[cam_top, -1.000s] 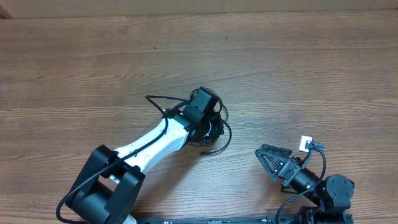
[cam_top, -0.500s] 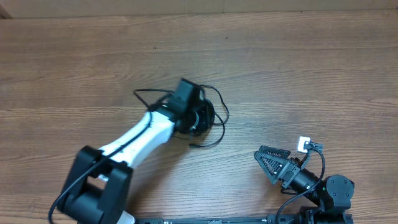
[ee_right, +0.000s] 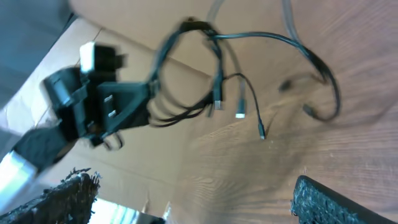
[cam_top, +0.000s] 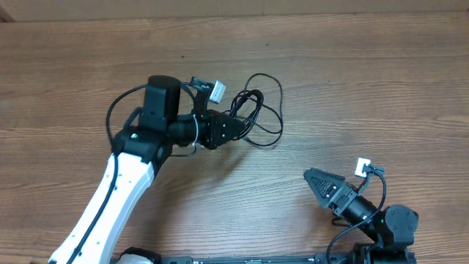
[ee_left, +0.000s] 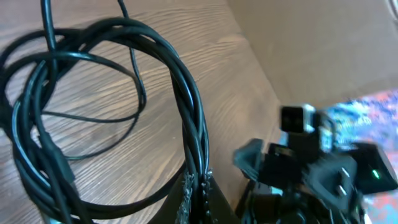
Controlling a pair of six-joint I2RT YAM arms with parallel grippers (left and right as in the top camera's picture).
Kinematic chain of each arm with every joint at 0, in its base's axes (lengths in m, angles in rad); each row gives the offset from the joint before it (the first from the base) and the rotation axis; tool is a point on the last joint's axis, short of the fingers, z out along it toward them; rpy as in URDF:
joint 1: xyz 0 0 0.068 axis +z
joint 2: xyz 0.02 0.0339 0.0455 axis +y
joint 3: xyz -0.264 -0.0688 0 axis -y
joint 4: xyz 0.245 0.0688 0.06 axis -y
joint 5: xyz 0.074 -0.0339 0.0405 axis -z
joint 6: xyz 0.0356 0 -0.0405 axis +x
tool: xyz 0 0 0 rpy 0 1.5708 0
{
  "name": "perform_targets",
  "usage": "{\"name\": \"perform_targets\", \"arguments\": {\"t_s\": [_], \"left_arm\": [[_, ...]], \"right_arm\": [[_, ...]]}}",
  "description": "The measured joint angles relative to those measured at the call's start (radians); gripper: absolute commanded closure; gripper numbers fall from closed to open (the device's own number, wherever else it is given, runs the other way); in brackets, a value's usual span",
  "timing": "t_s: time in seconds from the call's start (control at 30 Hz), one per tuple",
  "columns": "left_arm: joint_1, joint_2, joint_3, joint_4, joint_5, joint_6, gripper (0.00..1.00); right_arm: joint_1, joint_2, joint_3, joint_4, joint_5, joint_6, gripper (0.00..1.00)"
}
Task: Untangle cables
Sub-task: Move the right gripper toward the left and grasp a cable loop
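Note:
The cables (cam_top: 248,95) are a tangle of thin black cords hanging in loops from my left gripper (cam_top: 234,127), which is raised above the table and points right. In the left wrist view the jaws of the left gripper (ee_left: 198,188) are shut on several strands of the cables (ee_left: 194,118), with coils spreading up and left. My right gripper (cam_top: 316,182) is held above the table at the front right, open and holding nothing. The right wrist view shows the right gripper (ee_right: 202,199) spread wide, with the cables (ee_right: 217,62) and their small plug tips (ee_right: 240,114) dangling ahead of it.
The wooden table (cam_top: 352,88) runs in all directions under the arms. A cardboard wall (ee_left: 323,43) stands at the far edge. A small camera (cam_top: 218,92) sits on the left wrist, and another on the right arm.
The left arm has risen and swung left, turning its gripper to point right and lifting the cable tangle off the table. The right arm has hardly moved.

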Motion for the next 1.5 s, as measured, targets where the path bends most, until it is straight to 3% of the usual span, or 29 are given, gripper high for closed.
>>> {"name": "perform_targets", "arguments": {"t_s": [0.2, 0.4, 0.5, 0.63, 0.93, 1.2, 1.3, 1.5], "left_arm": [[0.0, -0.068, 0.001, -0.082, 0.025, 0.081, 0.96], [0.0, -0.069, 0.003, -0.185, 0.028, 0.177, 0.96], [0.0, -0.069, 0.003, -0.19, 0.035, 0.2, 0.96], [0.0, -0.069, 0.003, -0.206, 0.086, 0.24, 0.96], [0.0, -0.069, 0.003, -0.246, 0.143, 0.274, 0.96], [0.0, -0.069, 0.003, -0.314, 0.173, 0.386, 0.96], [0.0, -0.069, 0.003, -0.314, 0.23, 0.449, 0.96], [-0.005, -0.069, 0.003, -0.315, 0.271, 0.521, 0.96]], "right_arm": [[0.0, 0.154, 0.132, -0.131, 0.019, 0.034, 0.07], [0.0, 0.425, 0.394, -0.365, 0.041, -0.058, 0.19], [0.002, 0.534, 0.485, -0.415, 0.046, -0.088, 0.21], [0.045, 0.628, 0.515, -0.376, 0.043, -0.099, 0.3], [0.205, 0.699, 0.515, -0.253, 0.042, -0.11, 0.29], [0.216, 0.74, 0.517, -0.15, 0.06, -0.043, 0.3], [0.22, 0.784, 0.517, -0.145, 0.068, -0.013, 0.37], [0.259, 0.866, 0.517, -0.04, 0.08, 0.039, 0.38]]}}
